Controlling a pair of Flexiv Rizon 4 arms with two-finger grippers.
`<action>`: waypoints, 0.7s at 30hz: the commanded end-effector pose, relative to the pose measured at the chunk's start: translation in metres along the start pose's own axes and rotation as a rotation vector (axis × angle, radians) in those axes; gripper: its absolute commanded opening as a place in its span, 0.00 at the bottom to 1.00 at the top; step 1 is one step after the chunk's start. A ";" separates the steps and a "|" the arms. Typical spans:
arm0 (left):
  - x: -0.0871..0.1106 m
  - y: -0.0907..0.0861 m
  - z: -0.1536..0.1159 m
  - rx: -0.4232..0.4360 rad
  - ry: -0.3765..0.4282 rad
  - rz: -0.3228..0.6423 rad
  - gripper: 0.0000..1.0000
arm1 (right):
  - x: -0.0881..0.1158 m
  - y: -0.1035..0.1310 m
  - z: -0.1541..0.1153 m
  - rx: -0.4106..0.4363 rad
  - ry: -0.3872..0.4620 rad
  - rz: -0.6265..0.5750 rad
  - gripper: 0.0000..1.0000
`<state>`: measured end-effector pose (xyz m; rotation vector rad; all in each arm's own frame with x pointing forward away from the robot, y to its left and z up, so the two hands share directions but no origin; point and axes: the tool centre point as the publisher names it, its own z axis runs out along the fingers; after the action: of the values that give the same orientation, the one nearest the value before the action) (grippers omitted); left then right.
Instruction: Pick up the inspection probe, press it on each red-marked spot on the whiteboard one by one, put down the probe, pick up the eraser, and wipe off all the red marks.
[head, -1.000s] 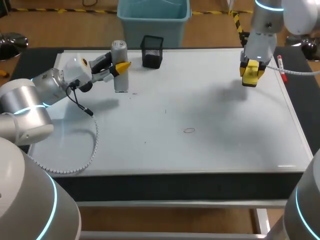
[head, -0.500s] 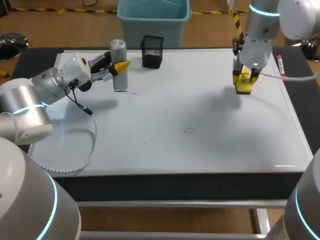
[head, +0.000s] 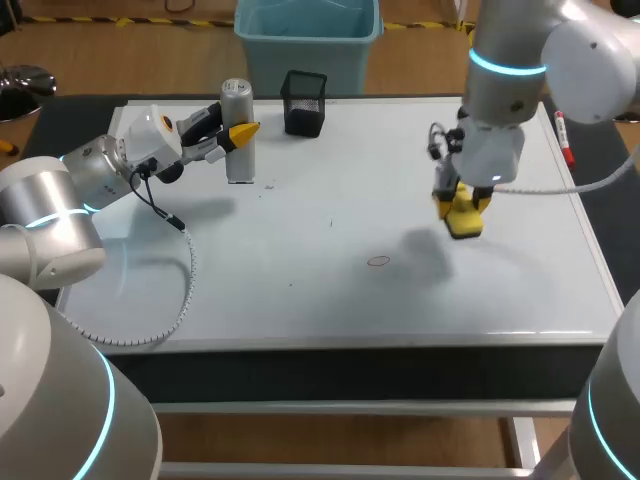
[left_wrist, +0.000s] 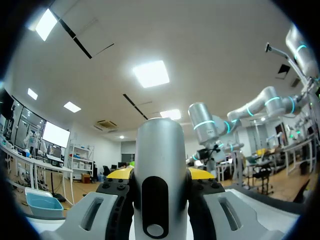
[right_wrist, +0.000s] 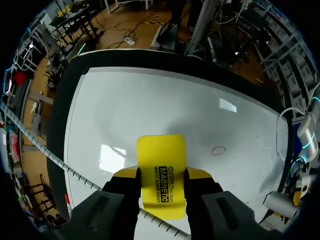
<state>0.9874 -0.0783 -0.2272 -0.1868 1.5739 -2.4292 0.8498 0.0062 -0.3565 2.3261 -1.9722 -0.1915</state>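
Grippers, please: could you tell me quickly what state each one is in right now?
Left gripper: shut on the silver cylindrical inspection probe.
Right gripper: shut on the flat yellow whiteboard eraser.

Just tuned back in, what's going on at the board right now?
The right gripper is shut on the yellow eraser and holds it over the whiteboard, a little to one side of a red ring mark that is not yet wiped. The left gripper is shut on the probe, upright near the board's far left corner.
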 end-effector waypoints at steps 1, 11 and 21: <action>0.000 -0.001 0.000 0.001 0.002 0.000 0.00 | -0.029 0.044 0.004 0.101 0.029 -0.021 0.00; 0.000 -0.001 0.000 0.001 0.002 0.000 0.00 | -0.081 0.078 0.030 0.060 -0.030 -0.071 0.00; 0.000 -0.001 0.000 0.001 0.002 0.000 0.00 | -0.120 0.068 0.042 0.071 -0.024 -0.146 0.00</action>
<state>0.9875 -0.0782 -0.2273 -0.1864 1.5740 -2.4295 0.7538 0.1031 -0.3772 2.5367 -1.8581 -0.1742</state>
